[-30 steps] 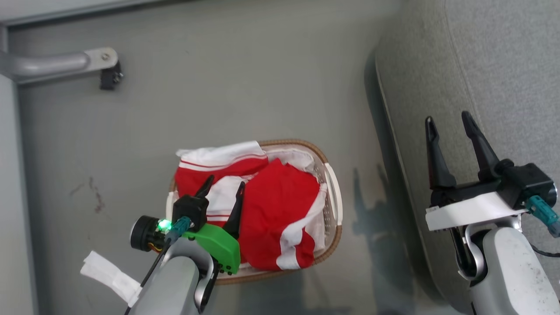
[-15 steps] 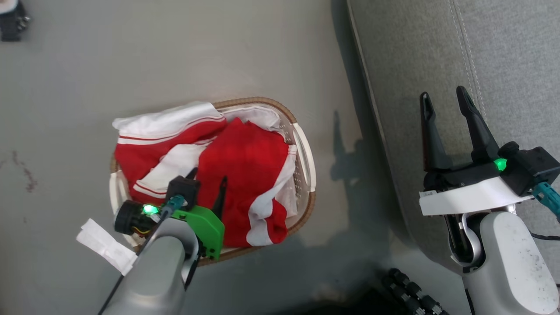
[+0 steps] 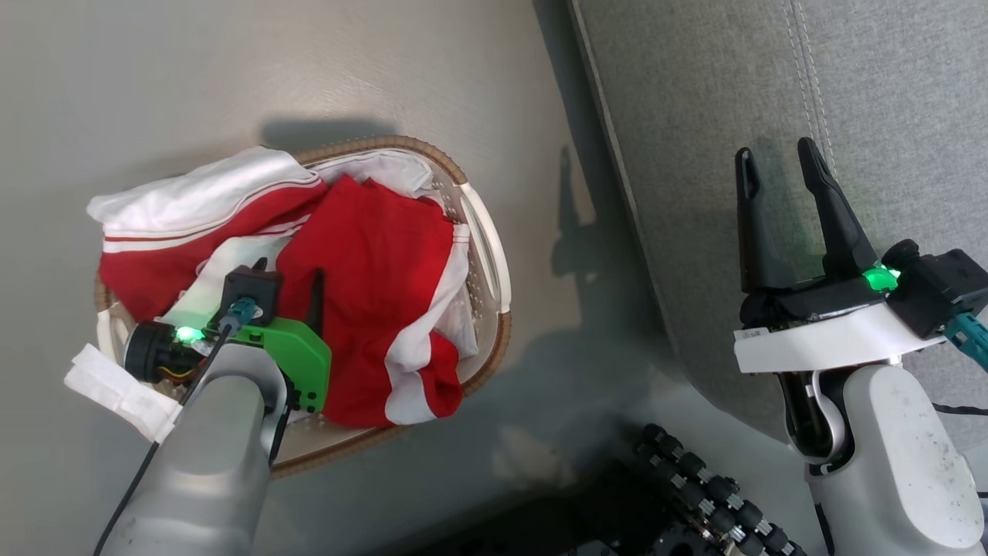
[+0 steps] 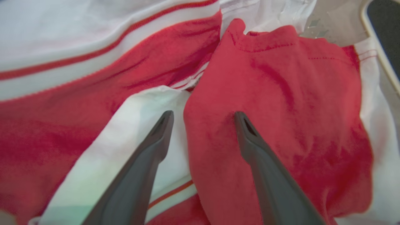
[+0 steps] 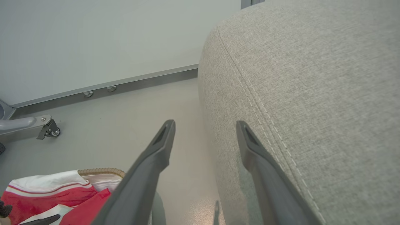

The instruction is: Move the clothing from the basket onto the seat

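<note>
The basket [image 3: 488, 247] stands on the grey floor [image 3: 231, 62], to the robot's left of the seat [image 3: 733, 93] and apart from it, with a strip of bare floor between the two. The clothing [image 3: 370, 286] lies in the basket. A red garment with white side panels fills the middle and right of it. A second red garment with a broad white band and thin red stripes hangs over the rim on the left. A fold of the white liner [image 3: 386, 166] shows at the far rim. No part of the clothing is on the seat. The left gripper [image 3: 289, 269] is lowered into the basket with its jaws apart. In the left wrist view one finger lies over a white panel and the other over the red cloth, tips at the fabric surface, and the edge of the red garment runs between them — no fold is clamped. The right gripper [image 3: 775, 148] is held above the near edge of the seat, jaws wide apart and empty. In the right wrist view one of its fingers stands before the floor and the other before the seat's rounded, stitched side. A white strip [image 3: 116, 390] is fixed to the left forearm. A dark ribbed roller assembly [image 3: 695, 479] shows at the lower edge of the head view, between the basket and the right arm.
</note>
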